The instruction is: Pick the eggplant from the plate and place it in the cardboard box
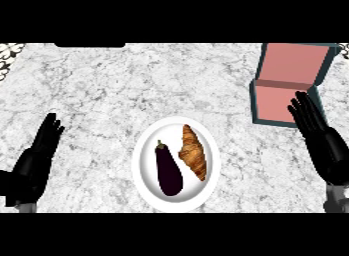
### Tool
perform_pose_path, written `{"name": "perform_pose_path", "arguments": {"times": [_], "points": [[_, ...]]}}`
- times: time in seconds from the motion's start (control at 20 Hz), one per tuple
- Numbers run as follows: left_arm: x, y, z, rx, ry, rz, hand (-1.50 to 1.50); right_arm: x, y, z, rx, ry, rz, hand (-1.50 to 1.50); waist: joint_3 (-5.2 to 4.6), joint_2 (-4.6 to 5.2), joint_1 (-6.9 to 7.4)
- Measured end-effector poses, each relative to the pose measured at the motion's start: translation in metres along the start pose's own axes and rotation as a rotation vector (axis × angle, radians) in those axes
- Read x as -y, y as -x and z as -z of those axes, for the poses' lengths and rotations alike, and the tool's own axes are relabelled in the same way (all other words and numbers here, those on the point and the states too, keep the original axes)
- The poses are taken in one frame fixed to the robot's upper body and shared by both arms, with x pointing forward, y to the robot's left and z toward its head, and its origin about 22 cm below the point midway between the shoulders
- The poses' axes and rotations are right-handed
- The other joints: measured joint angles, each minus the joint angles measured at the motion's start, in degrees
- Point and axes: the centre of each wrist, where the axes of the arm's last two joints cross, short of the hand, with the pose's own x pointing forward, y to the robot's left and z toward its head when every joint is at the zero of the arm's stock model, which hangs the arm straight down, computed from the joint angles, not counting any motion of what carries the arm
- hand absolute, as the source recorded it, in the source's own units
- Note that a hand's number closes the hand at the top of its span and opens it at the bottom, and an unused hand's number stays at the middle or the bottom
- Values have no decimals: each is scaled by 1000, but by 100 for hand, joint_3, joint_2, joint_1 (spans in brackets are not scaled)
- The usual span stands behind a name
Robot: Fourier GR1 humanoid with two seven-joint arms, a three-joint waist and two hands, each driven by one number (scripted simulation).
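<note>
Eggplant (168, 170) lies on plate (146, 150), left half, w/ croissant (194, 152) just beside it on the right. Box (289, 84) up & right of plate, lid open. Left hand (31, 165) left of plate, right hand (323, 142) right of it by box; both w/ fingers straight, holding nothing.

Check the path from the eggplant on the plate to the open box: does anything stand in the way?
Only bare counter lies between the plate and the box. But the croissant lies beside the eggplant on the plate's box side, and the open right hand overlaps the box's near corner.
</note>
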Motion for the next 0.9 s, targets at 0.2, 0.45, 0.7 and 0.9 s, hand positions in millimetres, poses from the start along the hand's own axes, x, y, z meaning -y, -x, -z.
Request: {"name": "perform_pose_path", "arguments": {"times": [0.2,0.45,0.7,0.9], "points": [[-2,-20,16,94,79,87,0,-20,-44,28,102,-82,-31,-150,-56,-71,-45],[12,-54,36,239,255,198,0,-41,-104,61,201,-223,-300,-150,-101,-97,-19],[23,-60,51,273,331,227,0,-68,-113,77,267,-351,-469,-150,-90,-86,-51],[26,-67,59,283,356,235,0,-87,-115,82,340,-473,-620,-150,-87,-89,-46]]}}
